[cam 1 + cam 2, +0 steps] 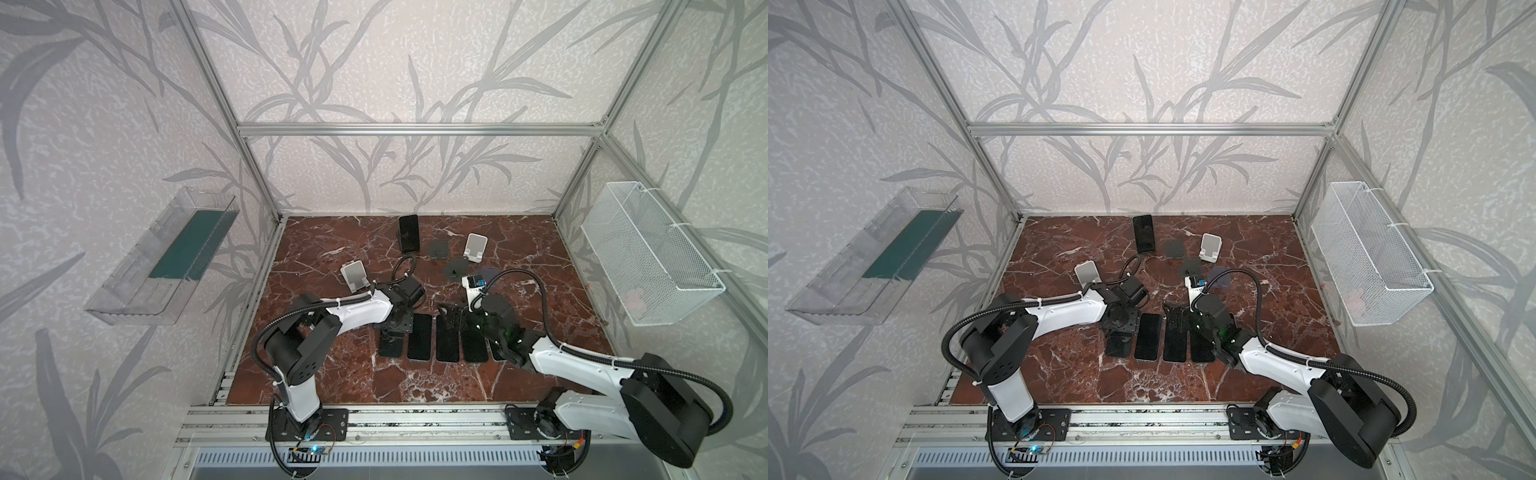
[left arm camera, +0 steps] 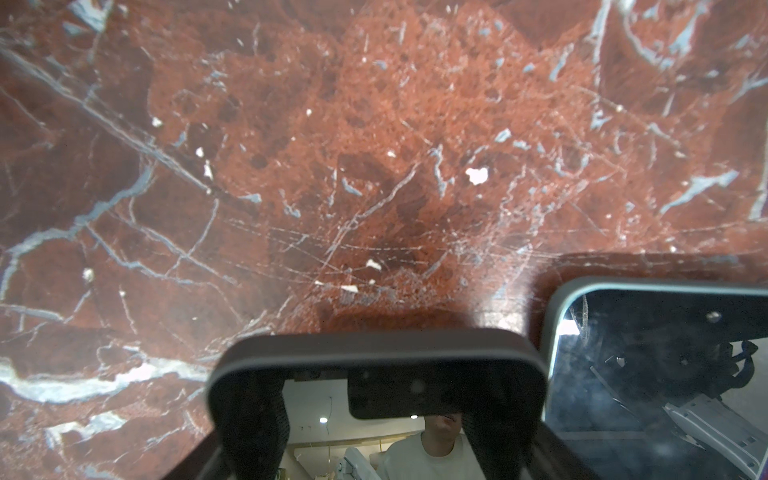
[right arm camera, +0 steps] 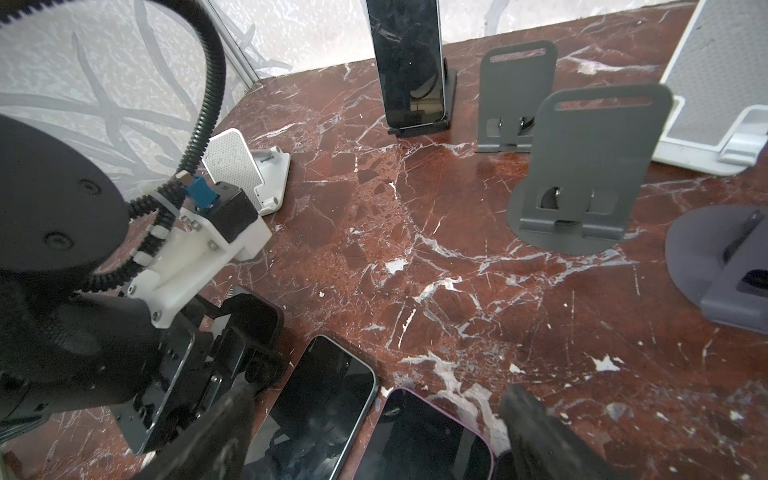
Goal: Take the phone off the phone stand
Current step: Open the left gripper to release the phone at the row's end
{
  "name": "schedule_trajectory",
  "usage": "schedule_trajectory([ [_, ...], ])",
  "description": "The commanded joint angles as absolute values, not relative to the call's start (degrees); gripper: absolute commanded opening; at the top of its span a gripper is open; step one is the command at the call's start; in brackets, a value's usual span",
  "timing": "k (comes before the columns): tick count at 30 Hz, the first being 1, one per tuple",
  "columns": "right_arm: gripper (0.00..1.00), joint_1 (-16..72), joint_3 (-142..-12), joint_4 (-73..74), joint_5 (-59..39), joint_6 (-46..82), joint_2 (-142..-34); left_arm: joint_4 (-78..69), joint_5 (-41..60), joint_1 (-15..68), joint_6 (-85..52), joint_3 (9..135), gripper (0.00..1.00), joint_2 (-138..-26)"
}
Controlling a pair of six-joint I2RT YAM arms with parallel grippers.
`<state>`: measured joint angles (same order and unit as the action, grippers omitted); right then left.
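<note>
Both top views: a smooth black phone [image 1: 408, 232] [image 1: 1144, 235] stands up at the back of the red marble tabletop [image 1: 332, 374].
Left wrist view: the left claw [image 2: 374, 415] straddles a shiny, round-cornered flat phone [image 2: 374, 347]; gripping or not, I cannot tell.
Right wrist view: the right claw [image 3: 378, 399] gapes, empty; the phone leans in its black phone stand [image 3: 419, 128].

a lab cell: aluminium frame [image 1: 415, 129], wallpapered panels [image 1: 374, 62].
</note>
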<state>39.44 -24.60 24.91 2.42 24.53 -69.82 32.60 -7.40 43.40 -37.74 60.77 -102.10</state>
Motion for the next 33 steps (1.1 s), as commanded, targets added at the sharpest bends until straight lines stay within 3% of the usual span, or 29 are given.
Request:
schedule_trajectory([
  [1, 0.93, 39.6, -26.1, 24.2, 3.6, 23.8, -68.9, 35.3, -7.0, 43.9, -38.4, 60.6, 0.77, -103.9],
  [22, 0.93, 39.6, -24.3, 24.9, 6.5, 24.3, -66.4, 34.6, -5.4, 44.1, -37.3, 60.6, 0.78, -102.8],
  [33, 0.93, 39.6, -20.9, 27.5, 12.0, 26.3, -62.6, 35.4, -6.3, 44.1, -33.4, 61.3, 0.79, -92.2],
])
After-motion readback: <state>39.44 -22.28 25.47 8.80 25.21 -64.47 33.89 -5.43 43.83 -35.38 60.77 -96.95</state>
